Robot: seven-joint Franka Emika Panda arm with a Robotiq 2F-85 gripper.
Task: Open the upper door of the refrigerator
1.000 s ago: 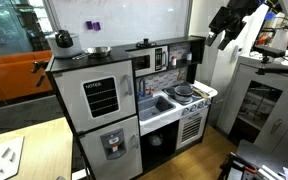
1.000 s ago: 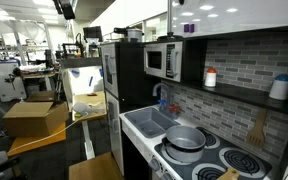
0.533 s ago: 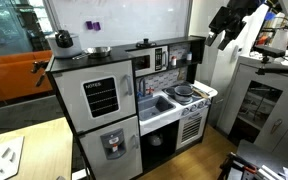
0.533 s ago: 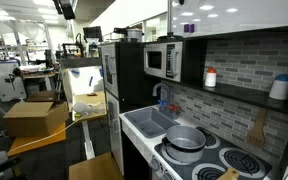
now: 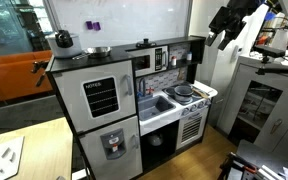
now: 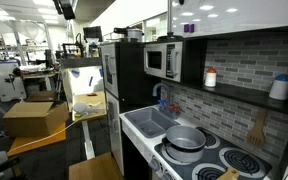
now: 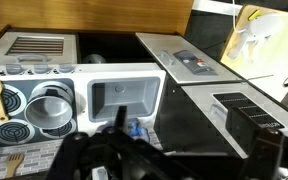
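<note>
Far left in an exterior view: the tall black-framed toy play-kitchen refrigerator [image 5: 66, 100], the tallest unit of the set. Its upper door [image 5: 106, 112] is large, light-grey and rectangular, with a black panel of white lines. It sits flush in the frame, shut, above the smaller grey door [image 5: 112, 146] with the grey dispenser. The vertical silver bar handle [image 5: 128, 88] runs along the upper door's right edge, so the hinge is presumably on the left.

Handling guess: thin board door, light and stiff, swings easily, maybe a weak catch. The cabinet looks light too — a hard yank could drag the whole unit instead of the door. The handle looks smooth and likely slippery. Pinch across the bar around mid-height, or hook behind it, then pull along the door's arc, not straight out.

Next over: small silver-grey microwave [image 5: 149, 60], pale sink [image 5: 164, 103], white-topped stove [image 5: 184, 92].

Far right, high up: the black Robotiq gripper [image 5: 222, 30] hangs well apart from the refrigerator, touching nothing. It is too small there to read the jaws. The wrist view shows it as black fingers along the bottom edge, spread wide apart. Nothing appears to be held. I judge the approach to the handle not yet begun.
</note>
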